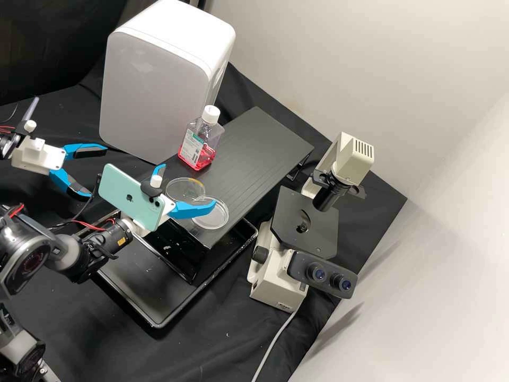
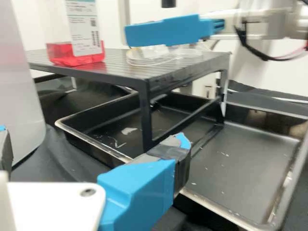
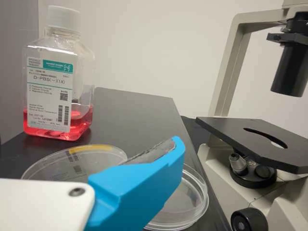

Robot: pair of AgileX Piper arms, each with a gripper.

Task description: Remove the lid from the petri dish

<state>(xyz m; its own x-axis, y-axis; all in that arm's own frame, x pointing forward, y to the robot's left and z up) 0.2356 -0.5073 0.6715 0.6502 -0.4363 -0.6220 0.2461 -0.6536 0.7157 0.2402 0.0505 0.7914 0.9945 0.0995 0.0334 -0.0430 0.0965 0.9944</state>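
Right hand (image 1: 189,184) hung open over two clear petri dish halves (image 1: 212,217) lying side by side on the black rack (image 1: 265,143); left hand (image 1: 97,171) was open beside the rack.

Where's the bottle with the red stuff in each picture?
High view: the bottle stands on the black shelf, in front of the white box.
Left wrist view: the bottle is on the shelf, beside the clear dishes.
Right wrist view: the bottle stands behind the dishes.
Shared landmark: the black shelf.
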